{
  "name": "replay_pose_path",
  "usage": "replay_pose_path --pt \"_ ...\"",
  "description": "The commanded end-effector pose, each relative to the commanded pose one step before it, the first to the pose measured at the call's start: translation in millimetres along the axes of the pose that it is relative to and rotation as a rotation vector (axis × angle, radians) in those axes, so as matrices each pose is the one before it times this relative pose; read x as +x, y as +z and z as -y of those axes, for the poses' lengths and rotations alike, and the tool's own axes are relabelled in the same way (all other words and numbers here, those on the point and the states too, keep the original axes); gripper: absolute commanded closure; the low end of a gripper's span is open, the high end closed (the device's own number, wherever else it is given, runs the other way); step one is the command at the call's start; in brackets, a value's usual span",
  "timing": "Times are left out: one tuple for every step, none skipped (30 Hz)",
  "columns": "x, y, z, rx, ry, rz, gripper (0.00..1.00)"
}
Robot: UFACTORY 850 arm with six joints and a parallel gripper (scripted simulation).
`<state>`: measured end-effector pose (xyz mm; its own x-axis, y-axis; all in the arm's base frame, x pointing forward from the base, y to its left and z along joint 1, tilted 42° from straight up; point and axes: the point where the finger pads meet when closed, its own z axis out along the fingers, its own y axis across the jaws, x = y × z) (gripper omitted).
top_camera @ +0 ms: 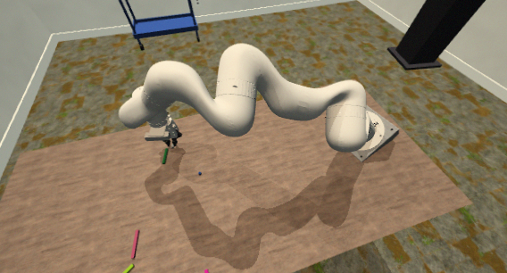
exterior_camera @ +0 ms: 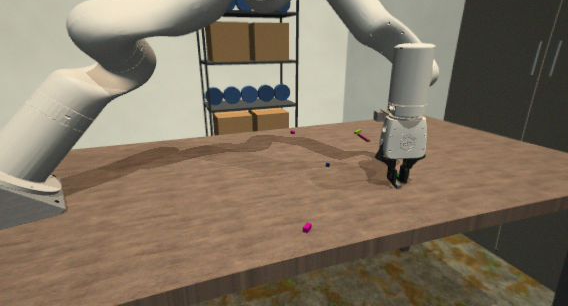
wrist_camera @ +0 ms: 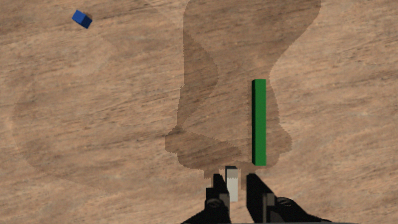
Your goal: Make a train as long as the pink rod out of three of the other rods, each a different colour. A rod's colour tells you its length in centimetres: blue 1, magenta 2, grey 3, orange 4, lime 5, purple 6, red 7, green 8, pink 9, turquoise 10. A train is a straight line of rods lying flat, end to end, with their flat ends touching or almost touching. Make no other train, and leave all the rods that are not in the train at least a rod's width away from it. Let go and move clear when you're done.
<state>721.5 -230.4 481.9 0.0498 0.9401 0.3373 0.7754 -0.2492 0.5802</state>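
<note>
My gripper [top_camera: 172, 145] [exterior_camera: 398, 183] [wrist_camera: 233, 190] is partly open, pointing down low over the table. In the wrist view a short grey rod [wrist_camera: 232, 186] lies between its fingers, close to the left finger, with a gap at the right one. A green rod [top_camera: 165, 156] [wrist_camera: 259, 122] lies just beyond and to the right. A small blue rod [top_camera: 200, 173] [exterior_camera: 327, 164] [wrist_camera: 81, 19] lies apart. A long pink rod [top_camera: 135, 244] [exterior_camera: 364, 137] lies near a lime rod [top_camera: 128, 268] [exterior_camera: 358, 131]. One magenta rod [exterior_camera: 307, 227] lies near the edge, another magenta rod [top_camera: 206, 271] [exterior_camera: 293, 132] far from it.
The wooden table [top_camera: 290, 166] [exterior_camera: 200, 236] carries the arm's base [top_camera: 379, 130] [exterior_camera: 30, 201] at one end. The arm's shadow crosses the table. A blue cart [top_camera: 165, 26], a black column [top_camera: 428, 32] and a shelf rack [exterior_camera: 250, 62] stand off the table.
</note>
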Motion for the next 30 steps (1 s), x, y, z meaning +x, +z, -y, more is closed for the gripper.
replay_pose_path --pt "0.1 -1.14 -0.95 -0.00208 -0.00064 0.00045 0.76" --pt "0.0 0.0 0.0 0.0 0.0 0.0 0.76" --pt "0.0 0.0 0.0 0.0 0.0 0.0 0.76" --pt "0.0 0.0 0.0 0.0 0.0 0.0 0.76" --pt "0.0 0.0 0.0 0.0 0.0 0.0 0.76" --pt "0.0 0.0 0.0 0.0 0.0 0.0 0.76" --pt "0.0 0.0 0.0 0.0 0.0 0.0 0.76" --pt "0.0 0.0 0.0 0.0 0.0 0.0 0.76" --pt "0.0 0.0 0.0 0.0 0.0 0.0 0.76" --pt "0.0 0.0 0.0 0.0 0.0 0.0 0.76" --pt "0.0 0.0 0.0 0.0 0.0 0.0 0.76" --pt "0.0 0.0 0.0 0.0 0.0 0.0 0.76" --pt "0.0 0.0 0.0 0.0 0.0 0.0 0.76" --pt "0.0 0.01 0.0 0.0 0.0 0.0 0.76" --pt "0.0 0.03 0.0 0.0 0.0 0.0 0.76" --pt "0.0 0.08 0.0 0.0 0.0 0.0 0.76" --pt "0.0 0.15 0.0 0.0 0.0 0.0 0.76" --pt "0.0 0.23 0.0 0.0 0.0 0.0 0.76" --pt "0.0 0.32 0.0 0.0 0.0 0.0 0.76" --pt "0.0 0.41 0.0 0.0 0.0 0.0 0.76" --pt "0.0 0.5 0.0 0.0 0.0 0.0 0.76" --pt "0.0 0.59 0.0 0.0 0.0 0.0 0.76" --pt "0.0 0.67 0.0 0.0 0.0 0.0 0.76" --pt "0.0 0.74 0.0 0.0 0.0 0.0 0.76" --pt "0.0 0.8 0.01 0.0 0.0 0.0 0.76" --pt "0.0 0.83 0.0 0.0 0.0 0.0 0.76" --pt "0.0 0.0 0.0 0.0 0.0 0.0 0.76" --pt "0.0 0.0 0.0 0.0 0.0 0.0 0.76" --pt "0.0 0.86 0.0 0.0 0.0 0.0 0.76" --pt "0.0 0.88 0.0 0.0 0.0 0.0 0.76"
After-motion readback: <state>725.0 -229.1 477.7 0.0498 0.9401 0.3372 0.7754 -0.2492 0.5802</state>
